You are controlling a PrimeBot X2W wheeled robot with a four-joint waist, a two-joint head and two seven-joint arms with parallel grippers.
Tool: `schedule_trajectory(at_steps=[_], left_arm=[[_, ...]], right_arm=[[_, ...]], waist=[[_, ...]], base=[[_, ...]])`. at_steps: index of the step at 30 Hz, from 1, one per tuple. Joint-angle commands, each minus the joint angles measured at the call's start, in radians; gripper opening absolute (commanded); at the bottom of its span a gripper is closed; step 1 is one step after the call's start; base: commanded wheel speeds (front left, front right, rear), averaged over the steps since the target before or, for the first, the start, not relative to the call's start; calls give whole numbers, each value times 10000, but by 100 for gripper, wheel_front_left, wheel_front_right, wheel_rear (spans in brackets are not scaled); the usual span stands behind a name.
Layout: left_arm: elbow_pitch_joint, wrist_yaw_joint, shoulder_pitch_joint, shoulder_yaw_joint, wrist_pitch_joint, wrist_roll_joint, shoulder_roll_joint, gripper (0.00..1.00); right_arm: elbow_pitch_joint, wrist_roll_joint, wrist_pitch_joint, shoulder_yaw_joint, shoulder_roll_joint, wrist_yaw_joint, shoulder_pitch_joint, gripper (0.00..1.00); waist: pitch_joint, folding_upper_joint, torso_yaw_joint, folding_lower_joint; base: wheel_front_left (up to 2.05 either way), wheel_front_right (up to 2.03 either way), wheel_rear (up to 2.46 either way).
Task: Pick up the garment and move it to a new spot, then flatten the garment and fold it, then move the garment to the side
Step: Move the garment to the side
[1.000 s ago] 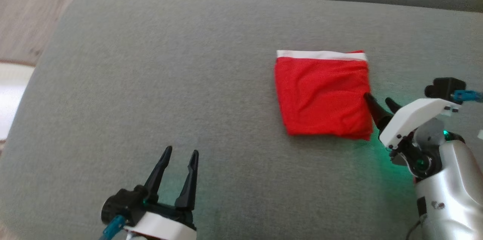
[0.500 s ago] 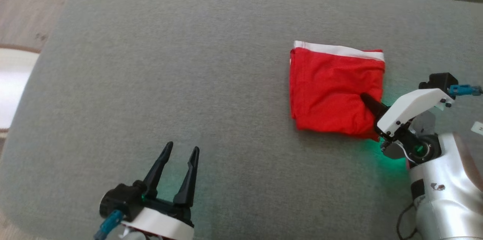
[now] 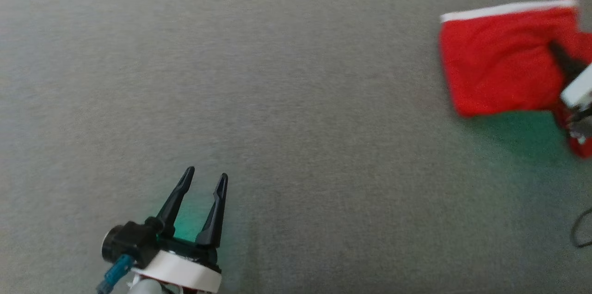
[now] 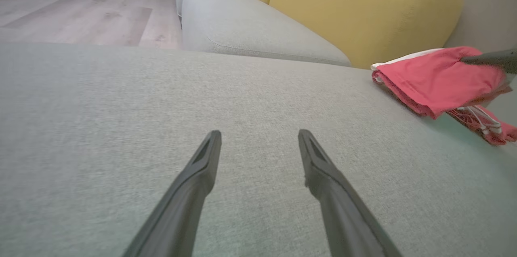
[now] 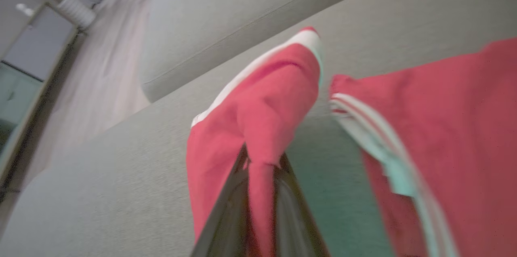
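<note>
Grey sofa cushion underneath. Garment looks folded; right pincer clamped on its edge, partly lifted. Left pincer spread, idle. Left: set aside, release.

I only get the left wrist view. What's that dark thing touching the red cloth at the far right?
Observer: That's a finger of the right gripper. Its own wrist view shows both fingers pinched shut on a fold of the red garment.
Operator: So it's holding the whole cloth?
Observer: No. In that view a second red part, edged with pale stripes, sits apart at the right, outside the fingers.
</note>
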Motion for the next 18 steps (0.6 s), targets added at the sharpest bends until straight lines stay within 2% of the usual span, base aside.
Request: schedule_trajectory(at_steps=[1, 8, 11, 12, 13, 14, 18], left_arm=[[-324, 17, -355, 342, -67, 89, 226, 100], [-425, 17, -600, 181, -67, 93, 690, 100], [-430, 17, -646, 201, -67, 70, 890, 100], [-435, 17, -662, 199, -67, 56, 940, 100], [-442, 17, -681, 194, -67, 40, 980, 100], [-441, 17, -708, 190, -67, 9, 999, 100], [-410, 17, -680, 300, -67, -16, 854, 100]], right_arm=[[-601, -110, 238, -49, -351, 67, -406, 0], [-1169, -985, 1374, -1174, -1464, 67, -507, 0], [-993, -2170, 1313, -1574, -1774, 67, -589, 2], [-958, -2747, 1110, -1640, -1871, 67, -613, 31], [-901, -3358, 891, -1696, -1929, 67, -626, 100], [-844, -4366, 342, -1808, -1854, 67, -688, 100], [-1086, -5813, -959, -1569, -1592, 67, -554, 100]], waist=[[404, 0, -545, 0], [911, 0, -816, 0], [1057, 0, -826, 0], [1099, 0, -818, 0], [1126, 0, -806, 0], [1132, 0, -760, 0], [972, 0, -632, 0]], base=[[0, 0, 0], [0, 0, 0], [0, 0, 0], [0, 0, 0], [0, 0, 0], [0, 0, 0], [0, 0, 0]])
